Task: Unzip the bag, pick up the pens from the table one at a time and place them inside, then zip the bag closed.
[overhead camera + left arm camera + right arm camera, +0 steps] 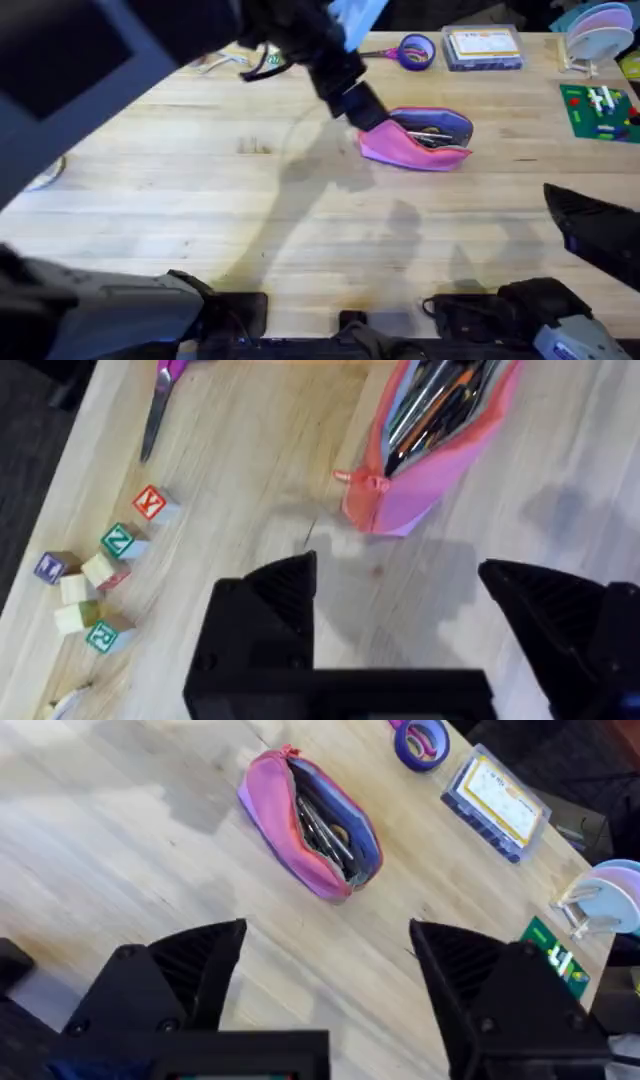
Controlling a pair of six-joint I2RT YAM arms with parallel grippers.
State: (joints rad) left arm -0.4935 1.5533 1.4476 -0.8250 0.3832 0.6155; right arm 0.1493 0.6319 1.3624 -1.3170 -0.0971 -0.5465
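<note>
The light plank-grain wooden table point(250, 200) is bare toward its near edge. The soft pink fabric pouch point(418, 138) lies unzipped near the far edge, thin black pens point(325, 828) inside. My left gripper point(400, 605) and right gripper point(325, 965) both hang wide open, holding nothing.

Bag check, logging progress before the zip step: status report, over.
Both grippers, left and right, open, empty. Bag unzipped on the table, pens inside. Left hovers near its zipper end; nothing in the way.
</note>
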